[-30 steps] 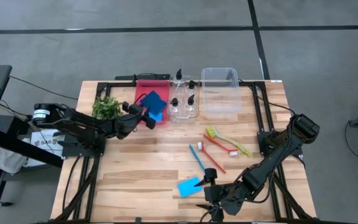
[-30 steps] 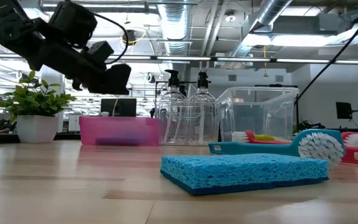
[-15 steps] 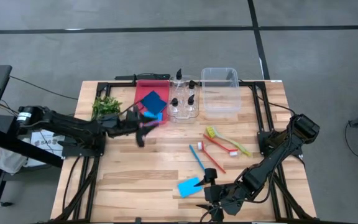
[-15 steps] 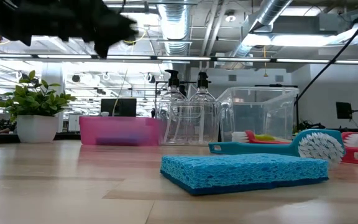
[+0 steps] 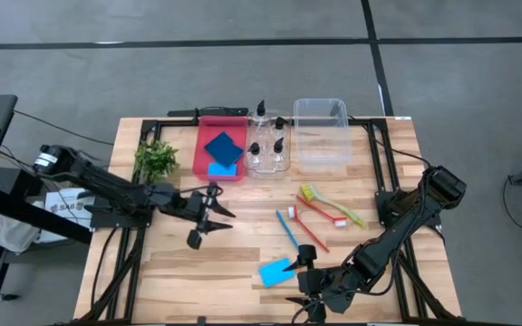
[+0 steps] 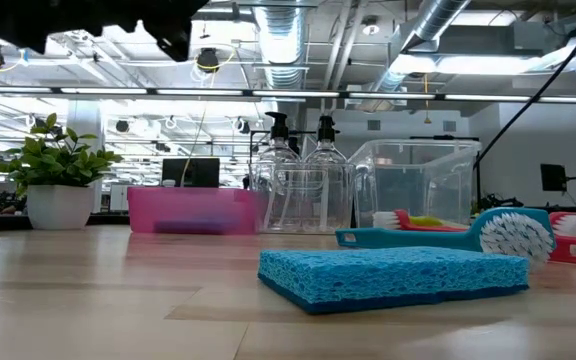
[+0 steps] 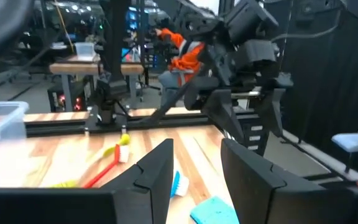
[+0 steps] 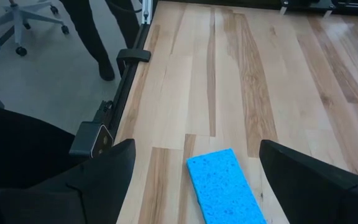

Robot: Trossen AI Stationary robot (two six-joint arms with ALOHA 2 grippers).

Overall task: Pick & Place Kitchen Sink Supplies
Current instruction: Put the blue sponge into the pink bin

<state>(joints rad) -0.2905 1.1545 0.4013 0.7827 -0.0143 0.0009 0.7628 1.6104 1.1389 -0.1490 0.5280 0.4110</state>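
A dark blue sponge (image 5: 224, 148) lies in the red bin (image 5: 203, 138) at the far side. Small pump bottles (image 5: 268, 145) stand in a clear tray. Yellow-green (image 5: 332, 206), red (image 5: 314, 224) and blue (image 5: 287, 229) brushes lie flat on the table at centre right. A light blue sponge (image 5: 276, 270) lies flat near the front edge. My left gripper (image 5: 212, 217) hovers open over the table's middle left, pointing right, nothing between its fingers (image 7: 160, 177). My right gripper (image 8: 197, 149) hovers open above the table at the light sponge's right and near side, not touching.
A small potted plant (image 5: 155, 156) stands left of the red bin. An empty clear bin (image 5: 322, 131) sits at the far right. Black frame rails (image 5: 381, 172) run along the table's edges. Bare wood lies between the left gripper and the brushes.
My left gripper has drawn back from the red bin toward the table's near edge, risen, and swung round to point at the table's right. The dark blue sponge stays in the bin. My right arm has kept still.
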